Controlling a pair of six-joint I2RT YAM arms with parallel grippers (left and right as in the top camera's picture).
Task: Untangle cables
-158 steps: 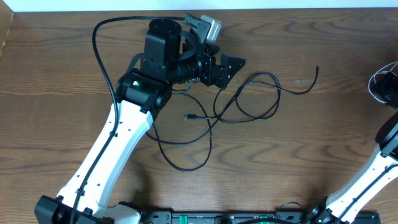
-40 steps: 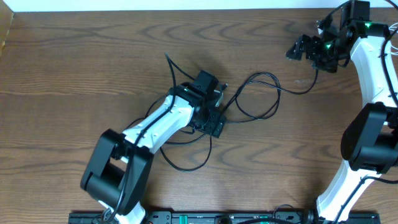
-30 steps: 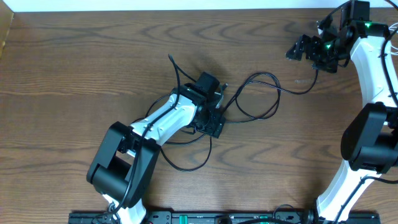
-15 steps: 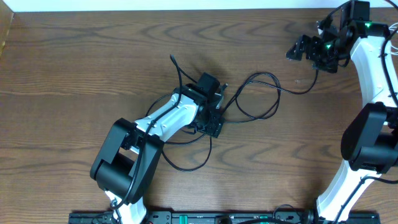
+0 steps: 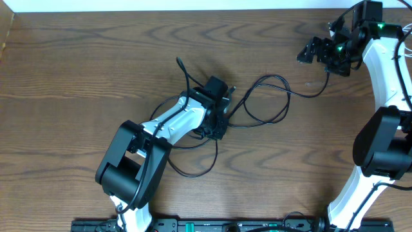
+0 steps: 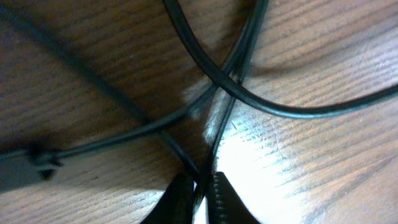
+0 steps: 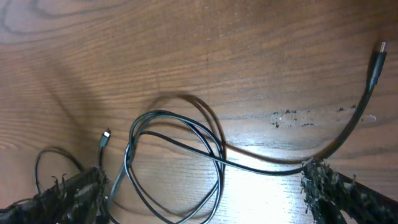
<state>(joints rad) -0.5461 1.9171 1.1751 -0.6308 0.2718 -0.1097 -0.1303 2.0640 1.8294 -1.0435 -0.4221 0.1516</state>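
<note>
The left gripper (image 5: pixel 217 129) sits low on the wooden table (image 5: pixel 77 77), its 2 fingertips (image 6: pixel 179 200) pinched together, apparently on 1 strand of the black cables (image 5: pixel 267 100), which cross just ahead of them. Further right, the right gripper (image 5: pixel 309 51) hangs spread wide and holds nothing. The cable loops lie beneath it, and 1 plug end (image 7: pixel 377 55) lies ahead of it.

Counted two robot arms, left arm (image 5: pixel 175 122) and right arm (image 5: pixel 386 64), one gripper each: left gripper (image 6: pixel 200 193), right gripper (image 5: pixel 308 50). Black cables (image 6: pixel 298 113) in one tangle, separate cords not countable. Two plug ends (image 7: pixel 379 47) seen from right wrist.
</note>
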